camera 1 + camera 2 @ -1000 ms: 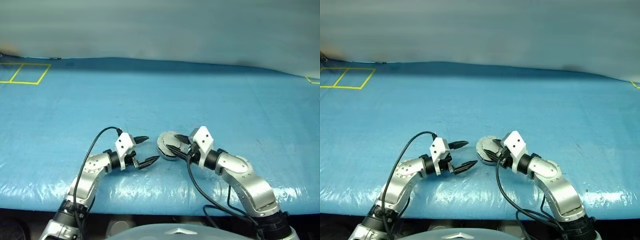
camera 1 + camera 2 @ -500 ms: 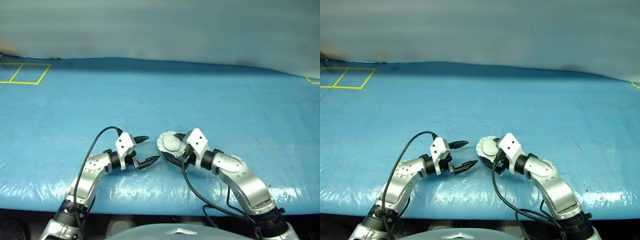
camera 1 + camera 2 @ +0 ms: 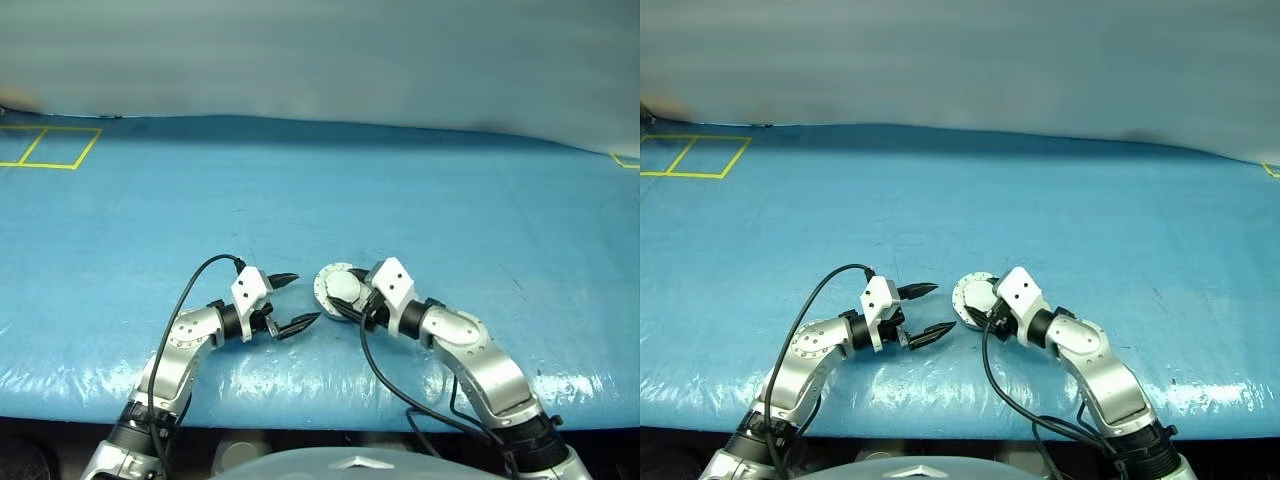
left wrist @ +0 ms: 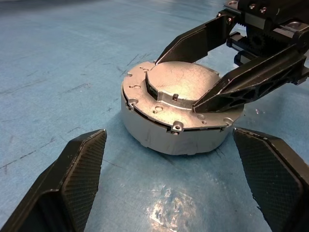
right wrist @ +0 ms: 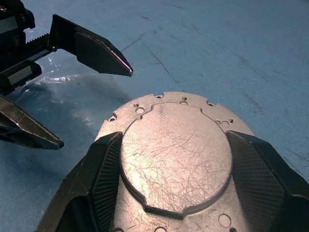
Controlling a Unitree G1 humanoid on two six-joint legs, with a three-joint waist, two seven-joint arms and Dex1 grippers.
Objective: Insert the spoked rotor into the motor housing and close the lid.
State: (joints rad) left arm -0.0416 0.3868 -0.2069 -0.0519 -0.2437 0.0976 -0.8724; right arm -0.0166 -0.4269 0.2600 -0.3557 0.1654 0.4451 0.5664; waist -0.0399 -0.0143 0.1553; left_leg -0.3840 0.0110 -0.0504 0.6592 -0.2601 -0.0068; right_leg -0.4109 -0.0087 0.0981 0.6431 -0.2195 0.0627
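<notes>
On the near part of a wide blue table cover I see both my arms, and the far side ends at a plain grey wall. Yellow tape lines make squares at the far left of the cover, and the near edge is shiny and wrinkled like plastic film.

Between the two grippers stands the motor housing, a short round silver cylinder sitting flat on the cover. The lid lies on top of it: a scratched silver-grey disc with a raised round middle, small holes and a notched edge. It looks seated level on the housing. The rotor I cannot see, and I cannot tell if it is under the lid.

My right gripper has its black fingers spread on both sides of the raised middle of the lid; whether they press it I cannot tell. My left gripper stands just beside the housing, not touching, its fingers wide apart with nothing between them.

Compared with one second ago, the right gripper has come lower and a little more over the lid, and the lid top now shows more clearly. The left gripper is in the same place, and the housing has not shifted
</notes>
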